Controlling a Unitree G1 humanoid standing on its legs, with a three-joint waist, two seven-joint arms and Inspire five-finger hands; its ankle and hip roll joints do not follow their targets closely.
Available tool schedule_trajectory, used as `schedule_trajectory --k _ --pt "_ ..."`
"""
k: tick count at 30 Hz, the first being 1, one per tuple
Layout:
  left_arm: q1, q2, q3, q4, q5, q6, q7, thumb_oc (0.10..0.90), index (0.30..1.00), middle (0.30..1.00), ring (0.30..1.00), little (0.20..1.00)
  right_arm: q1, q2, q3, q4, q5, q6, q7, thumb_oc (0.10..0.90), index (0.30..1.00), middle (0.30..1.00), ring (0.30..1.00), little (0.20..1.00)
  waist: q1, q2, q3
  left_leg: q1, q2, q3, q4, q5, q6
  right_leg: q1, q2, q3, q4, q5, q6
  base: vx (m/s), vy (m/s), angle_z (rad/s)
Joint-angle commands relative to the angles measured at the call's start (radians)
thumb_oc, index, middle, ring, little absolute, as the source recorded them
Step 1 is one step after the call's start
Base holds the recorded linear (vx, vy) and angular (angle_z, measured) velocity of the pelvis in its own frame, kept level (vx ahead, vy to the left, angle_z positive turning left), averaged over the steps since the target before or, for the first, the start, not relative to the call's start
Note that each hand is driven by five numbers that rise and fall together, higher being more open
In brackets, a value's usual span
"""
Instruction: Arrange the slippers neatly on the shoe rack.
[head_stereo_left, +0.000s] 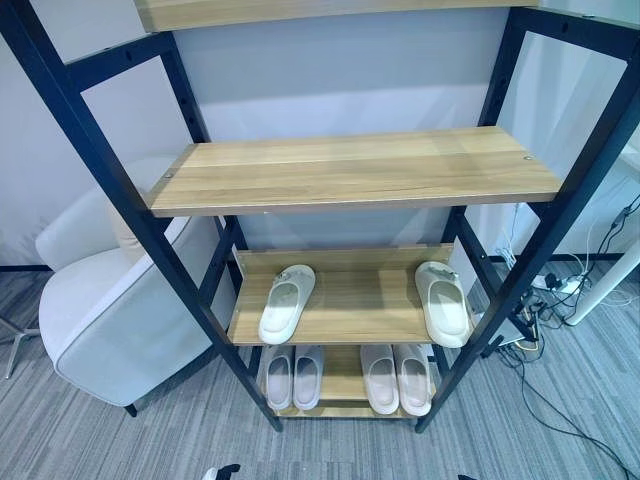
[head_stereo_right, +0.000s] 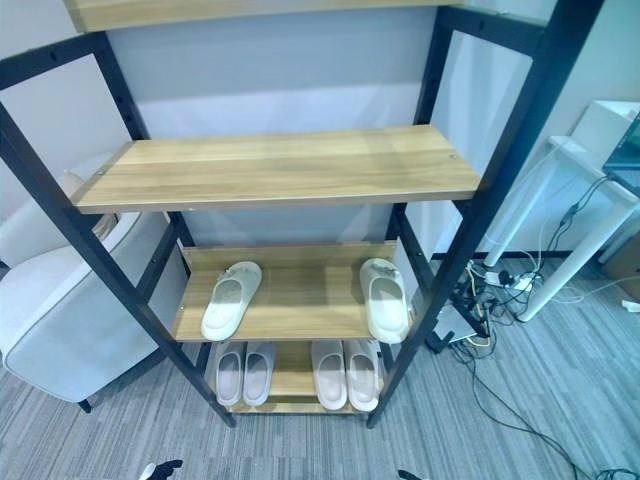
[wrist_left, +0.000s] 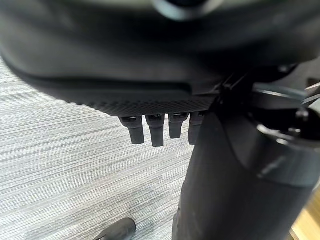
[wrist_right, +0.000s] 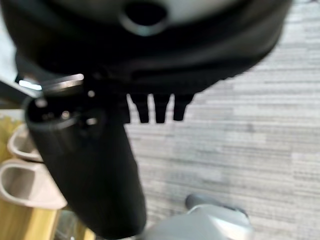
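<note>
**A:** What is in front of the robot?

**B:** A black-framed shoe rack (head_stereo_left: 90, 150) with wooden shelves. The middle shelf (head_stereo_left: 350, 295) holds two white slippers, well apart: the left slipper (head_stereo_left: 286, 303) lies angled, its toe swung toward the centre, and the right slipper (head_stereo_left: 443, 303) sits near the right post, its heel overhanging the front edge. The bottom shelf (head_stereo_left: 342, 380) holds two more pairs, a left pair (head_stereo_left: 293, 376) and a right pair (head_stereo_left: 396, 378), each side by side and tidy. A pale armchair (head_stereo_left: 95, 310) stands just beside the rack on the left.

**A:** And the hands?

**B:** Both hang low over grey carpet (wrist_left: 60, 165), holding nothing. In its wrist view the left hand (wrist_left: 155, 130) shows short, loosely hanging fingers; the right hand (wrist_right: 155, 107) looks the same, relaxed and empty.

**A:** What does the job seem to need?

**B:** Judging from the layout, the middle-shelf slippers still want pairing. A sensible approach: reach between the posts, take the angled slipper by its strap or side, turn it square to the shelf edge, and set it beside its mate. Push the overhanging one back so neither tips off. Keep the arm clear of the shelf above.
</note>
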Motion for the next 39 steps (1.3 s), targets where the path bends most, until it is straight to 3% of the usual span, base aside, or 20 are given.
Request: schedule_trajectory --k 1,13,18,23,31,38,39 --pt "-0.108 0.007 -0.001 0.037 -0.007 0.009 -0.031 0.800 0.900 0.900 0.900 0.900 -0.077 -0.003 -0.052 0.085 0.068 -0.014 -0.007 0.800 0.900 0.900 0.900 0.900 0.025 -0.037 0.083 -0.033 -0.052 -0.083 -0.070 0.037 0.001 0.162 -0.008 -0.007 -0.366 0.149 0.080 0.03 0.006 0.07" --pt "-0.117 0.014 -0.030 -0.046 -0.025 -0.037 -0.005 0.800 0.900 0.900 0.900 0.900 -0.075 -0.013 -0.050 0.096 0.047 -0.016 -0.032 0.800 0.900 0.900 0.900 0.900 0.038 -0.022 0.093 -0.038 -0.062 -0.083 -0.070 0.028 0.002 0.143 -0.024 -0.014 -0.366 0.160 0.101 0.00 0.011 0.03" --pt "-0.111 0.034 -0.107 -0.251 -0.034 -0.088 -0.007 0.800 0.900 0.900 0.900 0.900 -0.074 -0.027 -0.035 0.085 0.030 -0.027 -0.040 0.800 0.900 0.900 0.900 0.900 0.047 -0.011 0.111 -0.059 -0.072 -0.094 -0.070 0.034 0.000 0.129 -0.034 -0.026 -0.366 0.166 0.107 -0.02 0.021 0.04" --pt "-0.033 0.111 -0.178 -0.548 -0.002 -0.116 -0.062 0.800 0.900 0.900 0.900 0.900 -0.095 -0.052 -0.017 0.068 -0.007 -0.028 -0.048 0.800 0.900 0.900 0.900 0.900 0.063 0.002 0.127 -0.060 -0.077 -0.105 -0.070 0.032 0.002 0.130 -0.038 -0.034 -0.366 0.163 0.108 0.00 0.015 0.08" --pt "0.109 0.310 -0.174 -1.022 -0.044 -0.166 -0.197 0.800 0.900 0.900 0.900 0.900 -0.140 -0.084 0.001 0.041 -0.043 -0.025 -0.059 0.800 0.900 0.900 0.900 0.900 0.092 0.014 0.137 -0.051 -0.082 -0.114 -0.070 0.022 0.005 0.142 -0.041 -0.040 -0.366 0.153 0.108 0.00 0.004 0.04" --pt "0.124 0.354 -0.169 -1.170 -0.062 -0.164 -0.244 0.800 0.900 0.900 0.900 0.900 -0.132 -0.072 0.019 0.002 -0.059 -0.020 -0.062 0.800 0.900 0.900 0.900 0.900 0.091 0.019 0.127 -0.048 -0.085 -0.120 -0.070 0.016 0.007 0.150 -0.041 -0.041 -0.366 0.147 0.108 0.02 -0.003 0.06" --pt "0.139 0.373 -0.151 -1.247 -0.105 -0.174 -0.259 0.800 0.900 0.900 0.900 0.900 -0.123 -0.065 0.023 0.002 -0.072 -0.017 -0.065 0.800 0.900 0.900 0.900 0.900 0.091 0.022 0.126 -0.045 -0.086 -0.122 -0.070 0.015 0.007 0.152 -0.042 -0.043 -0.366 0.146 0.108 0.00 0.000 0.06"
